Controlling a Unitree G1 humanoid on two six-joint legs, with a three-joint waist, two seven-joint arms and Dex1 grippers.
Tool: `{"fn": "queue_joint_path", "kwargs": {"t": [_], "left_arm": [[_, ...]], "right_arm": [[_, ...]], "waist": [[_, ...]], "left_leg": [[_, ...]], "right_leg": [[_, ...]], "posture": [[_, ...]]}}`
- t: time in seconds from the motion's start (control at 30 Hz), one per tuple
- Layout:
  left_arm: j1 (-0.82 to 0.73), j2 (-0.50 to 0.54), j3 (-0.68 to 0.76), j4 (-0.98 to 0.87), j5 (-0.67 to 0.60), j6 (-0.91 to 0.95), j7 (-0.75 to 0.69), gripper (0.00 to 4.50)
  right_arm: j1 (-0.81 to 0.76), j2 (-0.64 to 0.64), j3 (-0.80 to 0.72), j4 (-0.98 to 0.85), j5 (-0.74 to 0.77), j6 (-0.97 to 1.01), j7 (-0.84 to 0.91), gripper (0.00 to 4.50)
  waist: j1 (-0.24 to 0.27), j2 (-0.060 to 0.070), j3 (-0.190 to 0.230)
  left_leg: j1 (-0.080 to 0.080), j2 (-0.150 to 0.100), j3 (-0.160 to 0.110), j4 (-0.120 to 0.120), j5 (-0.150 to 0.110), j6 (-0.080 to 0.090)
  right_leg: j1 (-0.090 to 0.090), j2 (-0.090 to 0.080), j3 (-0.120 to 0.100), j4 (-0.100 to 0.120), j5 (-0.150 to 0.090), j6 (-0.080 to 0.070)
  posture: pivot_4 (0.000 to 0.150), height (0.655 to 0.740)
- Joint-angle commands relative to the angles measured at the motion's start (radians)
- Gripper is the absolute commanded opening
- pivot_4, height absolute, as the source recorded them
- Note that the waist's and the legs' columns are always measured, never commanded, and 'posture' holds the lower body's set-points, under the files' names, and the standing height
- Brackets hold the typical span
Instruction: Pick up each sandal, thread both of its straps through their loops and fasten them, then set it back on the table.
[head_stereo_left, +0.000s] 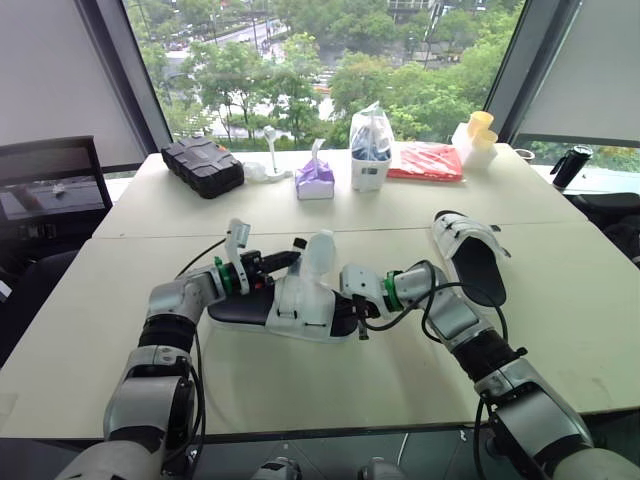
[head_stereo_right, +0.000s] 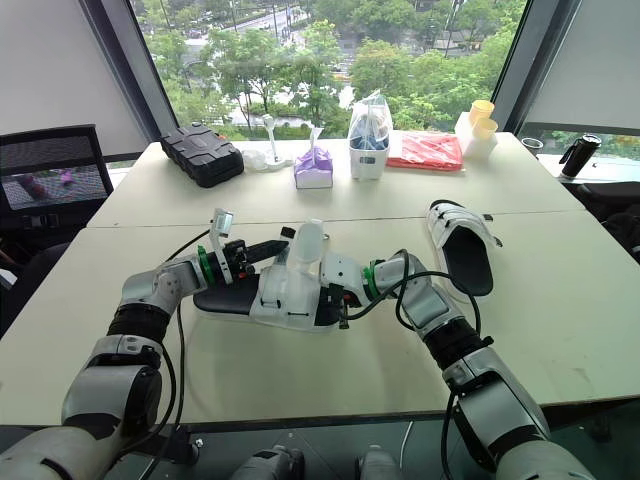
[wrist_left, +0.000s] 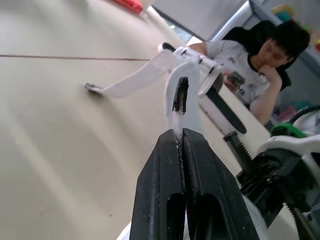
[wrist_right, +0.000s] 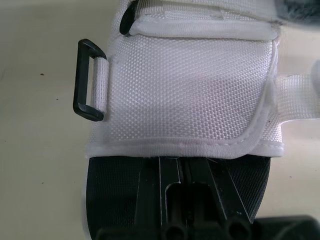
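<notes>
The near sandal (head_stereo_left: 300, 308) lies with its long axis running 9 to 3 o'clock on the worktop (head_stereo_left: 560, 330). The left pincer (wrist_left: 181, 135) pinches its strap (wrist_left: 192, 95), and the right pincer (wrist_right: 181, 170) is clenched on its sole.

The near sandal (head_stereo_left: 300, 300) has white woven straps (wrist_right: 190, 90), a black loop (wrist_right: 87, 80) and sole (wrist_right: 102, 200); the far sandal (head_stereo_left: 450, 232) is white with a black footbed (head_stereo_left: 478, 268). The cream bench (head_stereo_left: 560, 330) bears a black ribbed case (head_stereo_left: 203, 165), a purple pack (head_stereo_left: 315, 180), a red bag (head_stereo_left: 428, 160) and yellow cups (head_stereo_left: 482, 125).
</notes>
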Motion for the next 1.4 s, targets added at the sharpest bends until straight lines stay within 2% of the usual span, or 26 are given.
{"fn": "queue_joint_path", "kwargs": {"t": [0.03,0.2,0.27,0.57,0.8,0.9,1.07,1.4], "left_arm": [[0.004,0.021,-0.036,0.023,0.057,-0.049,-0.003,0.9],[-0.004,0.031,-0.086,0.054,0.141,-0.143,0.007,3.56],[-0.013,0.04,-0.12,0.069,0.193,-0.187,0.017,4.43],[-0.07,0.091,-0.277,0.182,0.425,-0.392,0.07,4.43],[-0.132,0.079,-0.271,0.325,0.475,-0.465,0.164,4.43],[-0.17,0.065,-0.207,0.356,0.417,-0.462,0.15,4.43],[-0.242,0.046,-0.051,0.341,0.248,-0.327,0.03,4.43],[-0.287,0.046,0.055,0.338,0.132,-0.078,-0.014,4.43]], "right_arm": [[0.021,-0.015,0.021,0.014,-0.03,0.017,0.003,0.0],[0.024,-0.015,0.022,0.012,-0.031,0.017,0.004,0.0],[0.024,-0.014,0.021,0.012,-0.031,0.018,0.003,0.0],[0.022,-0.01,0.022,0.018,-0.034,0.014,-0.001,0.0],[0.02,-0.004,0.023,0.021,-0.036,0.013,-0.006,0.0],[0.018,-0.001,0.024,0.025,-0.036,0.012,-0.009,0.0],[0.014,0.0,0.024,0.03,-0.038,0.009,-0.01,0.0],[0.008,0.005,0.027,0.043,-0.042,0.0,-0.015,0.0]], "waist": [[0.0,0.0,0.0],[0.0,0.0,0.0],[0.001,0.0,0.0],[0.002,0.0,-0.001],[-0.001,-0.002,-0.002],[-0.001,-0.002,-0.002],[-0.003,-0.003,-0.001],[-0.004,-0.003,-0.001]], "left_leg": [[0.0,0.0,0.0,0.0,0.0,0.0],[0.0,0.0,0.0,0.0,0.0,0.0],[0.0,0.0,0.0,0.0,0.0,0.0],[0.0,0.0,0.0,0.0,0.0,0.0],[0.0,0.0,0.0,0.0,0.0,0.0],[0.0,0.0,0.0,-0.001,0.0,0.0],[0.0,0.0,0.0,0.0,0.0,0.0],[0.0,0.0,0.0,0.0,0.0,0.001]], "right_leg": [[0.0,0.0,0.0,0.0,0.0,0.0],[0.0,0.0,0.0,0.0,0.0,0.0],[0.0,0.0,0.0,0.0,0.0,0.0],[0.0,0.0,0.0,0.0,0.0,0.0],[0.001,0.001,-0.001,0.0,0.0,0.0],[0.0,0.001,-0.002,0.0,0.0,0.0],[0.0,0.001,-0.002,0.0,0.0,0.0],[0.0,0.001,-0.003,0.001,0.0,0.001]], "posture": [[0.15,0.74],[0.15,0.74],[0.15,0.74],[0.15,0.74],[0.15,0.74],[0.15,0.74],[0.15,0.74],[0.15,0.74]]}}
